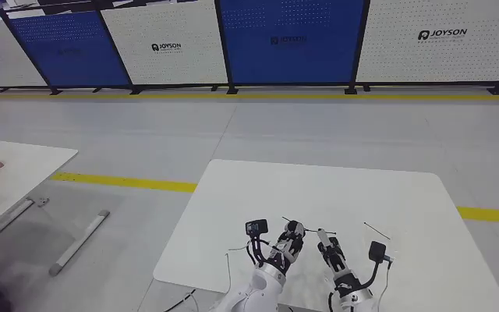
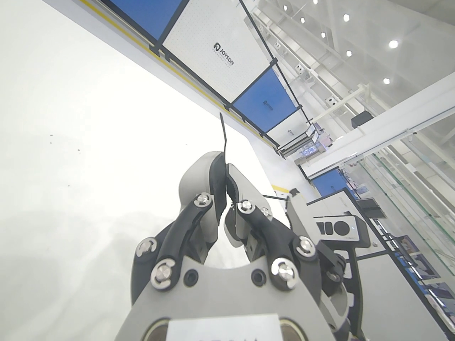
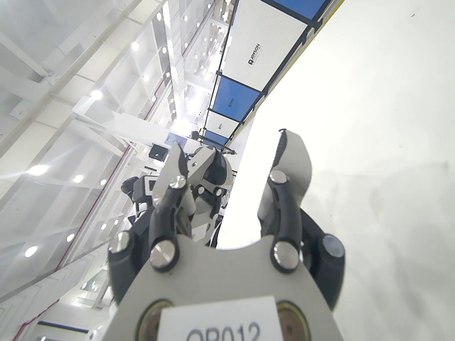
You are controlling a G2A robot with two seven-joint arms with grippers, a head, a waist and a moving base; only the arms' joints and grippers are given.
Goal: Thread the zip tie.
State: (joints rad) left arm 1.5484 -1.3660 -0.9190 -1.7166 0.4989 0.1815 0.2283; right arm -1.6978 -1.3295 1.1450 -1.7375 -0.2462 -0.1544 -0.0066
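Black nylon, flat and ribbon-thin, is what the close work turns on. The zip tie (image 2: 223, 132) is pinched between the closed jaws of the left gripper (image 2: 226, 169), and a short, slightly kinked length stands out past the fingertips above the table (image 1: 257, 195). Just beside it, the right gripper (image 3: 230, 143) has its jaws spread wide with nothing between them. The step in hand looks like taking hold of the free length so that tail and head can be brought together. Which end sticks out is too fine to tell. The right gripper would do best to close on the strip close to its tip, flat face against the pads, because so thin and springy a strip will likely bow if pushed from far back. The left should keep its pinch firm and unturned. The dark ribbed pads (image 2: 217, 179) ought to bite smooth nylon well, while the finger shells around them are rounded, glossy grey with bright pins. A thin dark line (image 1: 321, 232) runs between the two grippers; I cannot tell whether it belongs to the same tie. Farther off, a second strip (image 1: 376, 230) lies flat on the matt white, round-cornered table, well apart. Beyond are a smooth grey floor (image 1: 312, 125), a yellow line (image 1: 125, 182) and perforated blue and white panels (image 1: 288, 39).
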